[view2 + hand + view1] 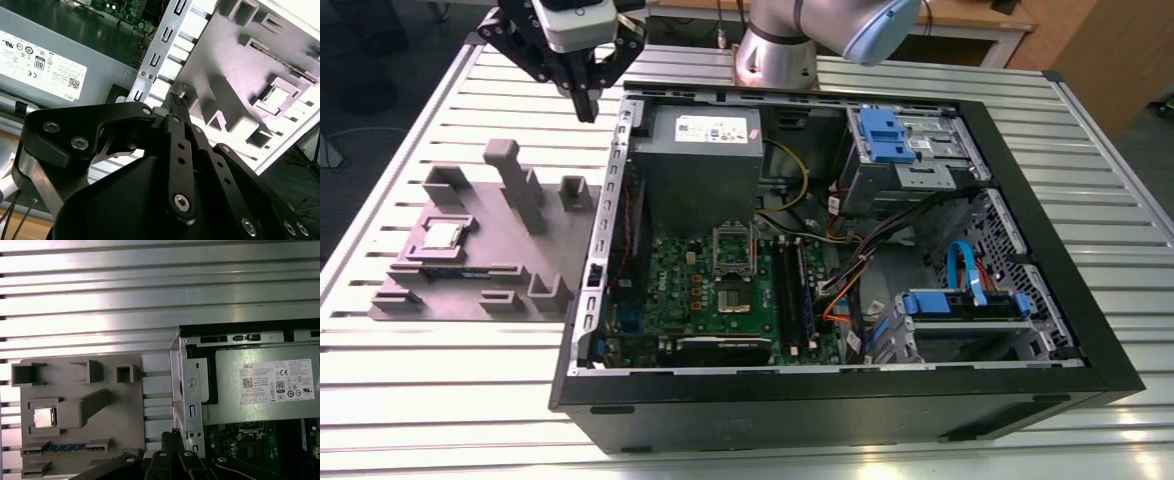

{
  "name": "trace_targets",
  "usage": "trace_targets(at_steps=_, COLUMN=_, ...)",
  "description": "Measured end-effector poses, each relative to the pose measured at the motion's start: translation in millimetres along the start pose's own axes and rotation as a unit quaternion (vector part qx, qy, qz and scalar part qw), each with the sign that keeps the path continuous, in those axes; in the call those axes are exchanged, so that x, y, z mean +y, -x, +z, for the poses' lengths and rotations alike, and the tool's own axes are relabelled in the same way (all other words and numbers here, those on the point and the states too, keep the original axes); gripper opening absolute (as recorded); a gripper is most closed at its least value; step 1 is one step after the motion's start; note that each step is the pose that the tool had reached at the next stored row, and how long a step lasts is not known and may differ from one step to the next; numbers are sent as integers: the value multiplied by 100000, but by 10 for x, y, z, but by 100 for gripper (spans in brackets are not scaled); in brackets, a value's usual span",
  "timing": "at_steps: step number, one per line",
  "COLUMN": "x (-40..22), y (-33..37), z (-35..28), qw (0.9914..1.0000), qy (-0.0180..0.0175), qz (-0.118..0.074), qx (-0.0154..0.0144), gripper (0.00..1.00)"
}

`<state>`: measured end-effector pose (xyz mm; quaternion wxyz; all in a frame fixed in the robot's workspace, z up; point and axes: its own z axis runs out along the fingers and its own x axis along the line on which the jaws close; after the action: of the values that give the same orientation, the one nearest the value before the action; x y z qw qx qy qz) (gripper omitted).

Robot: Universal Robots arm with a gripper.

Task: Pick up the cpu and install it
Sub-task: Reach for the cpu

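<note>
Closest to the lens in both wrist views is the black gripper (177,100) and its linkage. Its two fingers are pressed together at the tips with nothing between them, so it's carrying zilch. In the exterior view it hangs up high at the far side of the slatted table (454,385), over the gap between the grey-purple fixture block (487,275) and the far corner of the open PC case (854,405). It looks clear of both and isn't touching anything.

Progress-wise I'd call this barely started. The cpu (444,235) sits flat in its square pocket on the fixture block, over on the exterior view's left. That's well apart from the gripper and nearer the camera than it is. A memory stick (65,446) lies in a slot just beside that pocket.

Inside the case, the socket (731,250) on the green motherboard (707,330) sits just near of the grey power supply (698,165), and I can't make out any chip in it. Going by that, neither the pickup nor the install is done yet
</note>
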<state>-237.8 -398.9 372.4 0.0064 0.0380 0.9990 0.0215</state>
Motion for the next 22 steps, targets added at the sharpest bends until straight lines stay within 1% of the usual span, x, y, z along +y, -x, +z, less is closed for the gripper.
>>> trace_targets(at_steps=13, x=-2, y=-21, z=6, qw=100000, qy=-1, qz=1, qx=-1, gripper=10)
trace_targets(at_steps=15, x=-4, y=-40, z=13, qw=100000, qy=0, qz=0, qx=1, gripper=10)
trace_targets(at_steps=22, x=-5, y=-54, z=15, qw=100000, qy=-2, qz=1, qx=1, gripper=10)
